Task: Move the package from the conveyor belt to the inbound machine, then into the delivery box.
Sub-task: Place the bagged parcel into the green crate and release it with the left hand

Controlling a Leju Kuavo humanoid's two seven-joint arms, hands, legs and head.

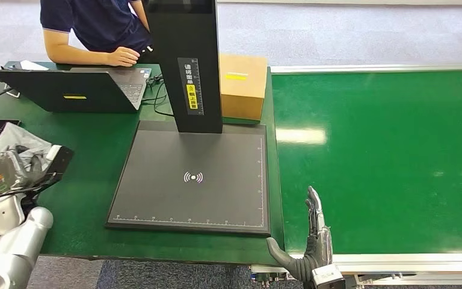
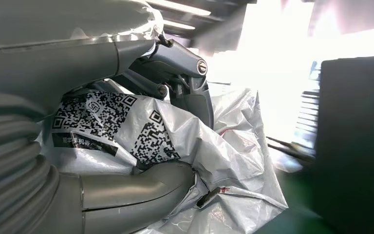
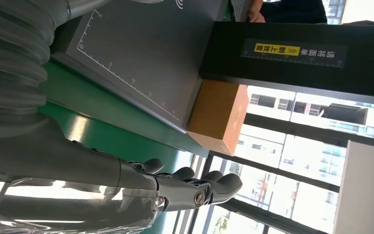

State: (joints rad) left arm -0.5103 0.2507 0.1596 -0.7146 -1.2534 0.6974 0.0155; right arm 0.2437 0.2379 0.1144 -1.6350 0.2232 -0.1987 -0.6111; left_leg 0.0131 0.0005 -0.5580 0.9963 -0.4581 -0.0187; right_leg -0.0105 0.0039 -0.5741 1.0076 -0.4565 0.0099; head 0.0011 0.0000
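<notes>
While the left hand (image 2: 141, 141) gripped the crinkled white package (image 2: 214, 146), its fingers (image 2: 195, 92) and thumb clamped around the plastic with the QR labels showing between them, it held the package at the near left edge of the green tabletop (image 1: 90, 162). At the near edge of the conveyor belt (image 1: 385, 156) the right hand (image 1: 313, 241) stood with its fingers (image 1: 314, 208) straight and side by side, thumb spread out, holding nothing. Between them lay the dark platform of the inbound machine (image 1: 192, 180), its black column rising behind. Farther back sat a cardboard box (image 1: 242, 86) beside the column, an open laptop (image 1: 72, 89), and a seated person (image 1: 96, 27) with one hand by the keyboard.
</notes>
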